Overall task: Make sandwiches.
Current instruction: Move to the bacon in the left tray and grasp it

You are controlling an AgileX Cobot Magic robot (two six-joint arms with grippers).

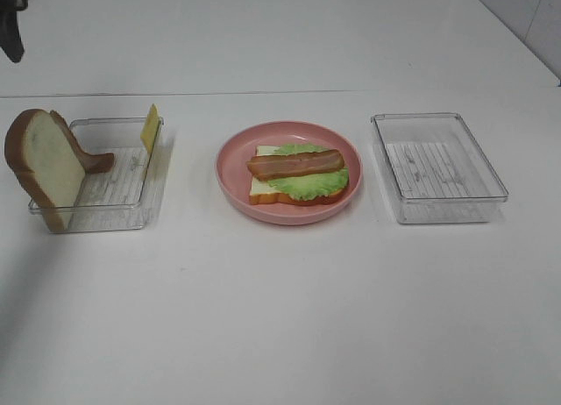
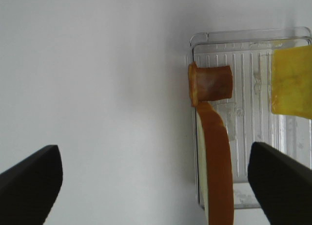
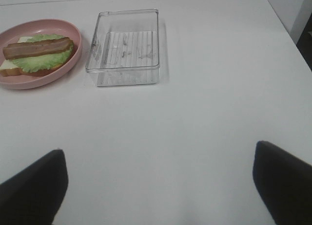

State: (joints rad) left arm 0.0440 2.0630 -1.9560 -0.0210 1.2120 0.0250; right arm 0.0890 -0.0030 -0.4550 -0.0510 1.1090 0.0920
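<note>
An open sandwich sits on the pink plate (image 1: 230, 173): a white bread slice (image 1: 263, 191) with brown crust, a green lettuce leaf (image 1: 311, 184) and a bacon strip (image 1: 294, 164) on top. It also shows in the right wrist view, the bacon (image 3: 38, 46) over the lettuce (image 3: 36, 63). A second bread slice (image 1: 46, 164) leans upright against the left clear tray (image 1: 123, 199). That tray also holds a brown bacon piece (image 2: 212, 83) and a yellow cheese slice (image 1: 150, 127) standing against its wall. My left gripper (image 2: 153, 154) hovers open above this tray's edge, beside the bread (image 2: 219, 166). My right gripper (image 3: 158, 149) is open over bare table.
An empty clear tray (image 1: 438, 170) stands right of the plate, also in the right wrist view (image 3: 124, 49). A dark part of the left arm (image 1: 10, 28) shows at the far left corner. The white table's right edge (image 3: 292, 35) lies beyond the empty tray.
</note>
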